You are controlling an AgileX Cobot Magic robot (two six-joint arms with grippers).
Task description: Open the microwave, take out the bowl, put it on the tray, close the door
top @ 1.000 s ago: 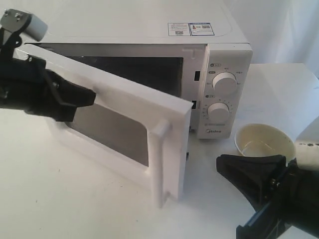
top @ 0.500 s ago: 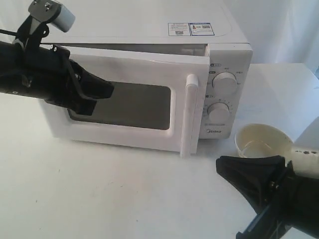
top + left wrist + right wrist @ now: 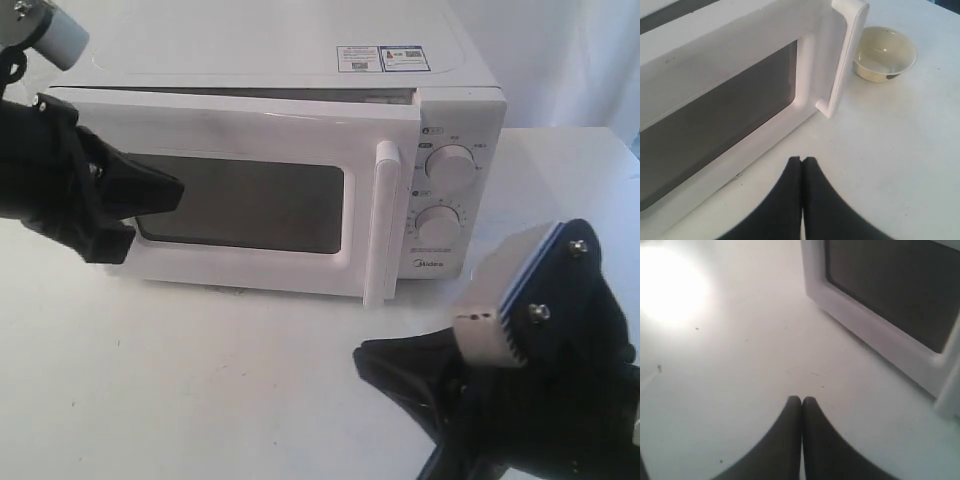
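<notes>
A white table (image 3: 200,380) carries a white microwave (image 3: 280,40), which stands toward the back with its front facing the camera. Its door (image 3: 230,125) hangs slightly ajar: a thin dark gap shows along the top edge, and the handle side stands a little proud of the knob panel.

The black left gripper (image 3: 170,190) hovers in front of the left part of the door's dark window (image 3: 250,205). Its jaws are pressed together on nothing, and they do not touch the door. The black right gripper (image 3: 365,355) hangs high over bare table in front of the microwave, to the right. Its jaws too are closed and empty, as the right wrist view (image 3: 801,400) shows.

The white bar handle (image 3: 382,225) runs upright down the door's right edge. The cream-white bowl (image 3: 885,52), seen only from the left wrist, sits upright and empty on the table, outside the microwave, near the handle end of the door but clear of it.

Two round knobs (image 3: 452,167) sit one above the other on the panel. Two stickers (image 3: 383,57) lie on the top of the microwave.
</notes>
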